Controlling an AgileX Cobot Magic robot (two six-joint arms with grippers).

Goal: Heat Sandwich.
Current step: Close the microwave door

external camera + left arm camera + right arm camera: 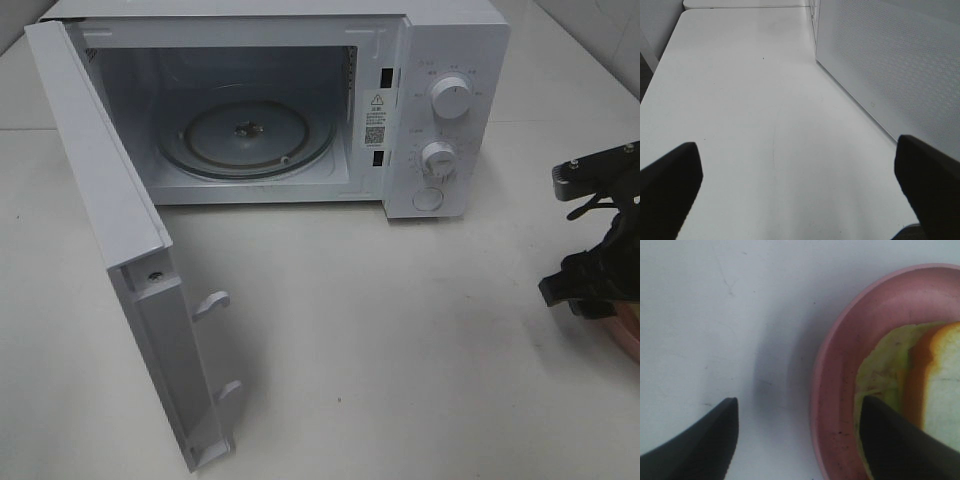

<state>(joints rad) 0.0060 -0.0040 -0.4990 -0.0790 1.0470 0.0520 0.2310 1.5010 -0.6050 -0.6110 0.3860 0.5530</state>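
Observation:
The sandwich (920, 375), pale yellow with greenish and orange bands, lies on a round pink plate (840, 365); only part of it shows in the right wrist view. My right gripper (797, 435) is open and straddles the plate's rim, one finger over the bare table and the other over the sandwich's edge. In the high view that gripper (590, 280) hangs at the far right edge above a sliver of the plate (630, 335). My left gripper (797, 190) is open and empty above the table, beside the microwave's perforated side wall (890, 65).
The white microwave (440, 60) stands at the back with its door (110, 200) swung wide toward the front left. Its glass turntable (245, 135) carries nothing. White tabletop (400, 350) stretches between the door and the right arm.

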